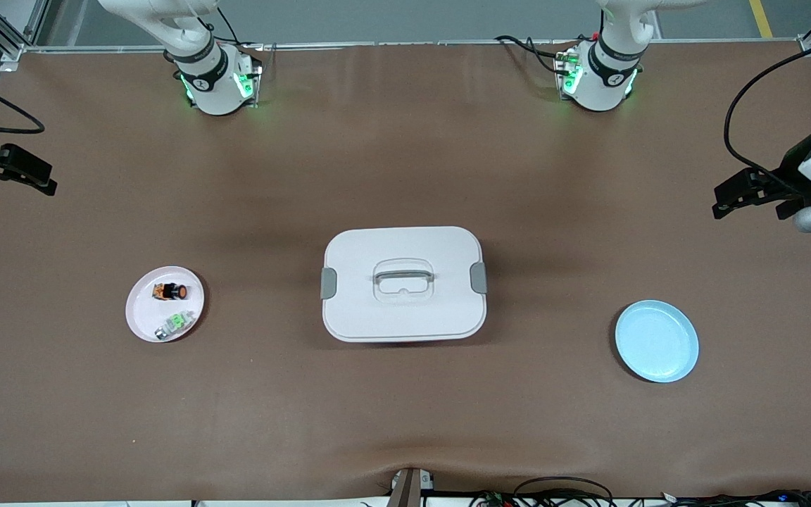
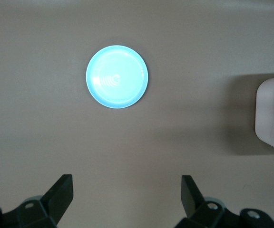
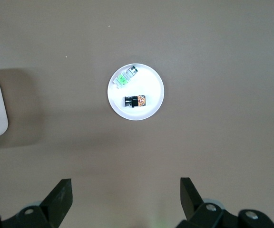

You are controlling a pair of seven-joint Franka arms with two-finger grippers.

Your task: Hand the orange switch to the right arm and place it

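Brown table (image 1: pixel 405 162), cloth-covered, slight wrinkle at the edge nearest the front camera. Three things lie directly on it, well apart, in a rough row. Middle: white lidded box (image 1: pixel 403 283), grey clips at both ends, handle recessed in lid. Toward the right arm's end: small white plate (image 1: pixel 139 320), carrying the orange switch (image 1: pixel 170 290) and a silver-and-green switch (image 1: pixel 172 324). Toward the left arm's end: light blue plate (image 1: pixel 657 341), slightly nearer the camera than the box.

Matt brown cloth table (image 1: pixel 405 422), glossy blue plate (image 1: pixel 657 341), smooth white plastic box (image 1: pixel 403 283).
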